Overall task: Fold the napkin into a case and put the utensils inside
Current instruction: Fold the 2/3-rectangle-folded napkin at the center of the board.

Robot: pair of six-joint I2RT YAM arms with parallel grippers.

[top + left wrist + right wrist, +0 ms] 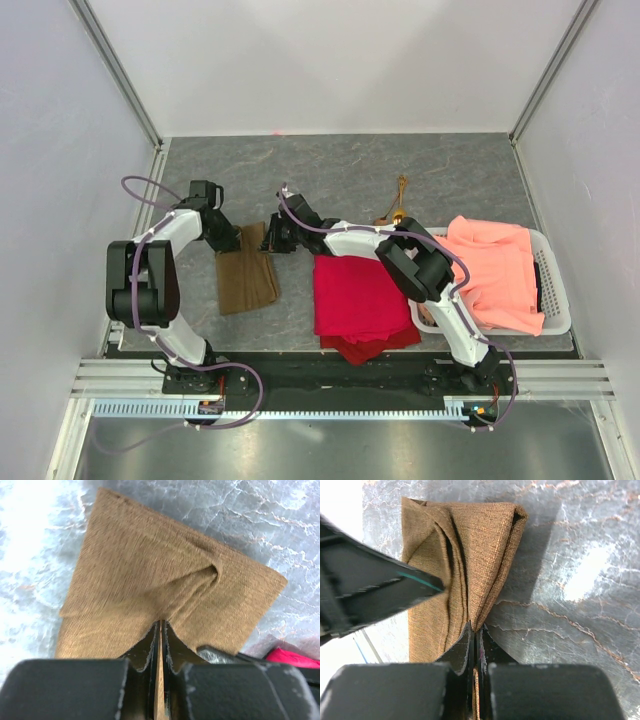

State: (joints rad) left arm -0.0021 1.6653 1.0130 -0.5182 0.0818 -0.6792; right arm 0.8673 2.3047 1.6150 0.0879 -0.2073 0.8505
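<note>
So the napkin (247,275) is folded into a narrow-ish olive-brown rectangle. It lies on the grey table (330,170), left of centre and just left of the red cloth (360,295). Both arms are at its far end.

The left gripper (225,240) is on the far-left corner. In the left wrist view its fingers (150,645) are pinched together with a thin strip of the brown fabric caught between them, so it's clamped on the napkin. A wrinkle runs up from the pinch point, and the fabric looks pulled up a bit there.

The right gripper (277,235) reaches in over the red cloth to the far-right corner. Its wrist view shows the same deal: the fingers (462,647) are squeezed tight on the napkin's edge, with cloth visible in the slit. From that angle you can see several stacked layers and folds fanning away from the grip. The left gripper's black body pokes in from the left side of that view.

The utensils (398,205) are two little gold pieces sitting on the table at the far side, right of centre. They're well apart from the napkin, and nothing is touching them.

Over on the right there's a salmon-orange cloth (495,270) heaped in a white plastic basket (558,290).
</note>
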